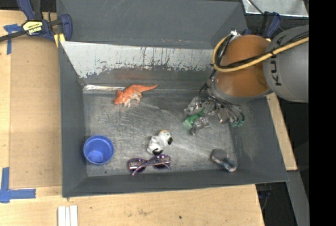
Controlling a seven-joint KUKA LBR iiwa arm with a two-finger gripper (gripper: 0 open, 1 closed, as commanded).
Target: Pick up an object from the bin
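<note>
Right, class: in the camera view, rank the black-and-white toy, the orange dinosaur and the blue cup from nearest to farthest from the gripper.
1. Black-and-white toy, middle front, nearest the gripper.
2. Orange dinosaur, back, toward the view's left.
3. Blue cup, front-left corner, farthest.

The arm (291, 70) is stretched in from the right, its grey link seen at the right edge. The wrist is wrapped in a rounded orange cover (241, 75), and a yellow cable (262, 58) is run across it and looped round its far left side. The gripper (210, 114) is hung just under that cover, pointed down and slightly left, roughly midway between far and near.
</note>
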